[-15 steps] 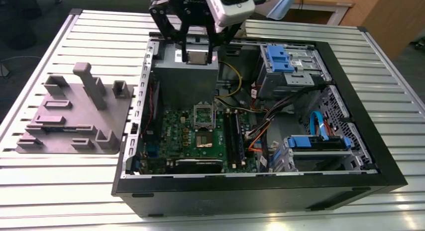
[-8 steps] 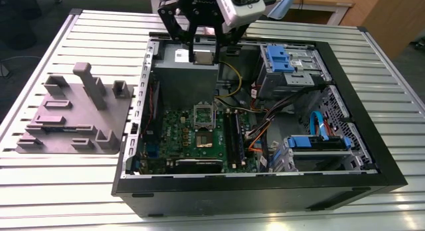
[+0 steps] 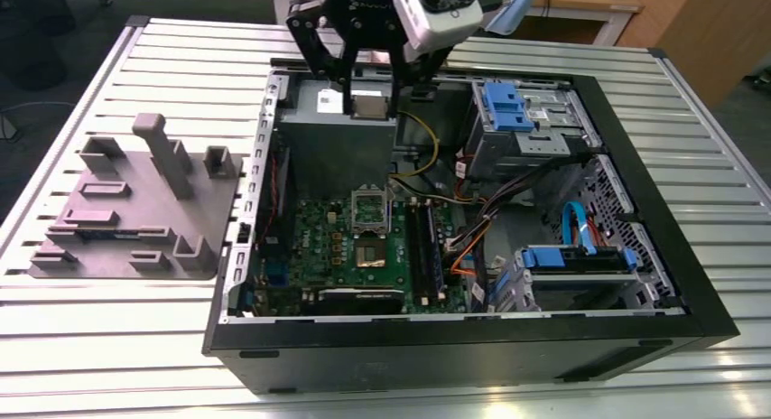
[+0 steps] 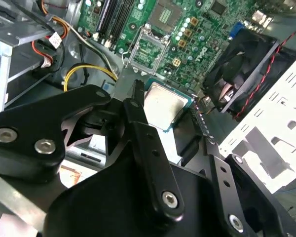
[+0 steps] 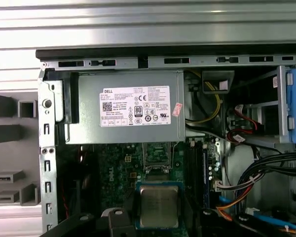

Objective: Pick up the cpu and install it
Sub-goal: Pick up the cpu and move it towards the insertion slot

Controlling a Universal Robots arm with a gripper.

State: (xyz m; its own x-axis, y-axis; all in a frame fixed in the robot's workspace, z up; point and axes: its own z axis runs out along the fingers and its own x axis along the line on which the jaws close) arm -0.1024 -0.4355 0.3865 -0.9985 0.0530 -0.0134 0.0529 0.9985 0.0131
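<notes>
The cpu (image 3: 368, 101) is a small silvery square chip with a dark rim, and my gripper (image 3: 370, 94) is shut on it by its edges. It hangs over the grey power supply box (image 3: 331, 148) at the far end of the open computer case. In the second wrist view the cpu (image 4: 164, 104) sits between the black fingers (image 4: 138, 118), level and face up. The first wrist view shows the cpu (image 5: 159, 206) held a short way from the empty socket frame (image 5: 157, 155) on the green board (image 3: 349, 252). That socket frame (image 3: 370, 207) lies open, well below the chip.
The black case walls (image 3: 674, 256) ring the board. Blue drive cages (image 3: 518, 107) and cable bundles (image 3: 482, 225) fill the exterior view's right. Memory slots (image 3: 422, 243) run beside the socket. A black fan (image 4: 241, 64) sits at the board's edge. A grey fixture block (image 3: 133, 211) stands outside the case.
</notes>
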